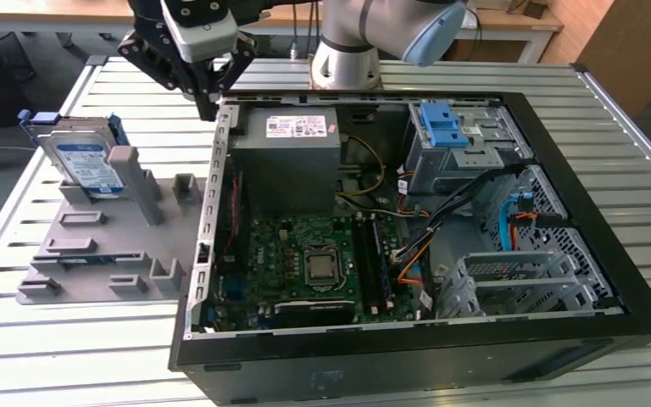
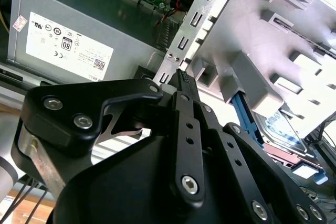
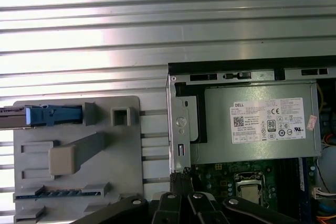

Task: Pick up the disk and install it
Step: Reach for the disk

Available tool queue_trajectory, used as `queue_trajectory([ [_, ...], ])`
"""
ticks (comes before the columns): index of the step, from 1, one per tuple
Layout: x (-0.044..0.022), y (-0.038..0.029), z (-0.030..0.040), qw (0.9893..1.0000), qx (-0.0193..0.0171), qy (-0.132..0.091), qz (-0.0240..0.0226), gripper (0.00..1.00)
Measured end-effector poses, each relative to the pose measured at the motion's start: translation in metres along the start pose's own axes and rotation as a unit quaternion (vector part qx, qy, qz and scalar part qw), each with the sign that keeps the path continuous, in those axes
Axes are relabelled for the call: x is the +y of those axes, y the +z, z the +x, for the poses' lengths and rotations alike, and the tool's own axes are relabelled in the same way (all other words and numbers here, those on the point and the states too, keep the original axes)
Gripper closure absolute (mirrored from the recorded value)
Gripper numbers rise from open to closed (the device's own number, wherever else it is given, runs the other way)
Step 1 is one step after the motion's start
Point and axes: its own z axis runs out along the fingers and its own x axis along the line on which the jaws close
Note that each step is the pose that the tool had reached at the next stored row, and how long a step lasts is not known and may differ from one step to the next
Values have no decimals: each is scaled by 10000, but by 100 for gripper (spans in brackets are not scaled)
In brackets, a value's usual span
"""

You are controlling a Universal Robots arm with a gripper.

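A ribbed silver metal tabletop (image 1: 77, 360) carries an open black computer case (image 1: 416, 363) lying on its side, its green circuit board and cables exposed. The pale grey robot arm (image 1: 354, 42) rises at 12 o'clock of the case in the exterior view. A flat grey plastic fixture plate with raised blocks and slots (image 1: 88, 254) lies on the tabletop at 9 o'clock of the case, just beside its wall. Inside the case, at 11 o'clock, sits a large grey metal box with a white sticker (image 1: 292, 157). The disk (image 1: 82, 161), a silver rectangular drive with a white-and-blue label and a blue plastic frame, stands upright on its edge in the plate's far slot, at 10 o'clock of the case. A bare blue ridged plastic bracket (image 1: 447, 127) rests on the drive cage at 1 o'clock inside the case. The black gripper (image 1: 207, 108) hangs over the case's 11 o'clock corner, at 2 o'clock of the disk and apart from it. Both wrist views show its fingers (image 2: 181, 85) clenched together on nothing.
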Motion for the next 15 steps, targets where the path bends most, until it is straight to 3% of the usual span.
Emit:
queue_trajectory([
  [15,-2,0,24,10000,0,0,0,89],
])
